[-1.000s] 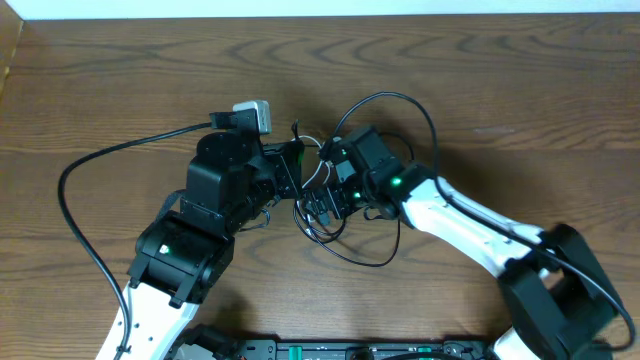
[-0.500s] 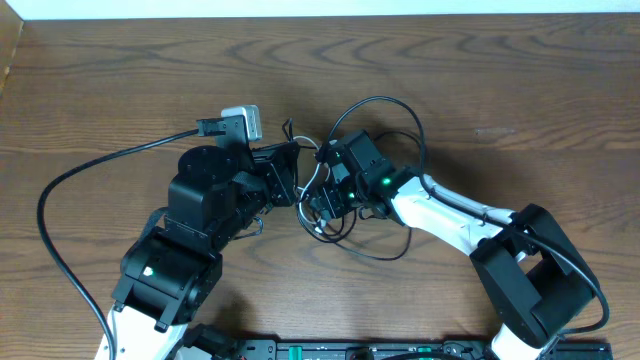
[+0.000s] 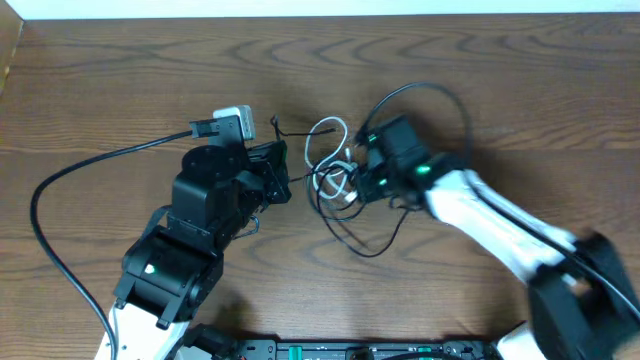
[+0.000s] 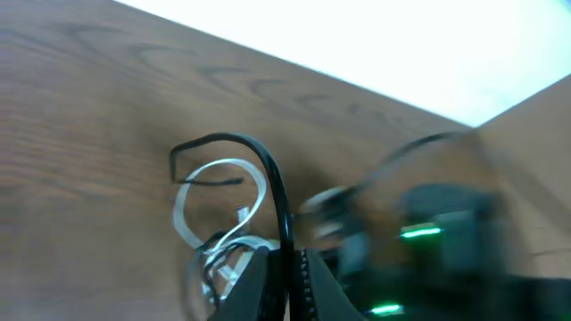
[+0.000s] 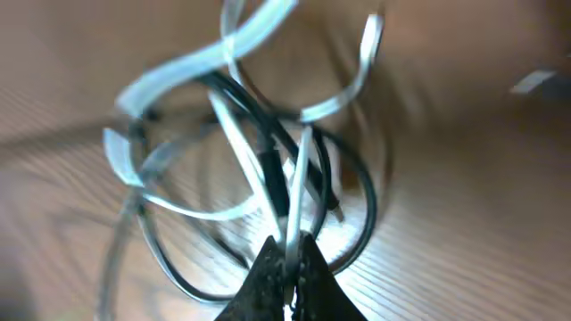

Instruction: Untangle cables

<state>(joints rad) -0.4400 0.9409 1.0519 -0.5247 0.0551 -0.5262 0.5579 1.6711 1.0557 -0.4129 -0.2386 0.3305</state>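
Note:
The cables (image 3: 335, 175) lie as a small tangle of white and black loops on the wooden table, between my two grippers. My left gripper (image 3: 283, 172) sits at the tangle's left side. In the left wrist view the left gripper (image 4: 291, 259) is shut on a black cable (image 4: 268, 174) that arches up out of the jaws, with a white cable (image 4: 223, 164) looped beside it. My right gripper (image 3: 358, 185) is at the tangle's right side. The right wrist view shows the right gripper (image 5: 290, 245) shut on a white cable (image 5: 178, 71), with black cable (image 5: 268, 152) crossing it.
A thick black arm wire (image 3: 90, 165) sweeps in a wide arc over the left of the table. A thin black cable loop (image 3: 370, 250) trails toward the front. The right arm (image 3: 500, 225) is motion-blurred. A black rail (image 3: 350, 350) runs along the front edge.
My right gripper closed on the white cable and moved right, drawing the tangle out. The left gripper stayed shut on the black cable and shifted slightly left.

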